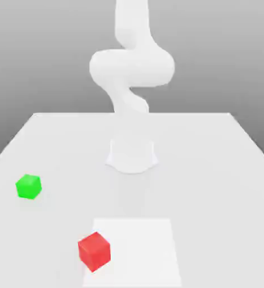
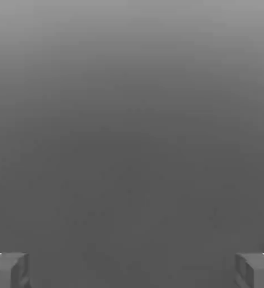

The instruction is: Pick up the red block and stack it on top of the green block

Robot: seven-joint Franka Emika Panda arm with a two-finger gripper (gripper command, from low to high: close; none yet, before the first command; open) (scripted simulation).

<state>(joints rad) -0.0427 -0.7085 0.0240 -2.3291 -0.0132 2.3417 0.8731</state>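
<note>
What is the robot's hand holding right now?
Nothing. The gripper is open with only grey between its fingers. The small red cube and small green cube both sit apart on the white table.

Ext. cam high, facing arm [image 1: 131, 73] across table [image 1: 213, 169]; hand cam toward grey backdrop.

White arm [image 1: 131, 67] mounted on a round base [image 1: 132, 156], rising upright, bulging at a thick joint toward the exterior view's right, then continuing upward past the frame edge. Gripper [image 2: 132, 270] seen from the hand view with two grey fingertips [image 2: 8, 270] set far apart, jaws spread wide, nothing between them.
</note>
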